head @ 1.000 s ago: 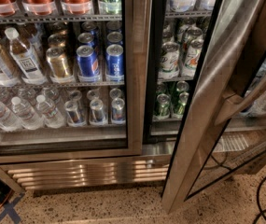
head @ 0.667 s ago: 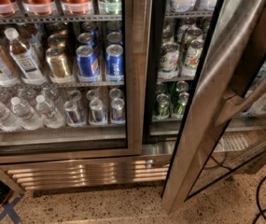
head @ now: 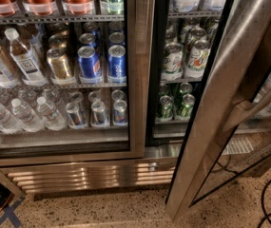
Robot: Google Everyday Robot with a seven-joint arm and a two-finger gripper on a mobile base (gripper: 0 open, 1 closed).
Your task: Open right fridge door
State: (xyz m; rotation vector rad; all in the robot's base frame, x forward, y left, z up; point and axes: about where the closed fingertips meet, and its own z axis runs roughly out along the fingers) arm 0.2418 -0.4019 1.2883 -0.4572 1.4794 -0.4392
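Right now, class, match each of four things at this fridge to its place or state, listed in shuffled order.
1 right fridge door
2 blue cans
3 water bottles
4 green cans

A lowest shelf, far left
B swung open
C lowest shelf, right compartment
D middle shelf, left compartment

Pairs: 1-B, 2-D, 3-A, 4-C. The gripper is out of view.

No legible text on cans, bottles.
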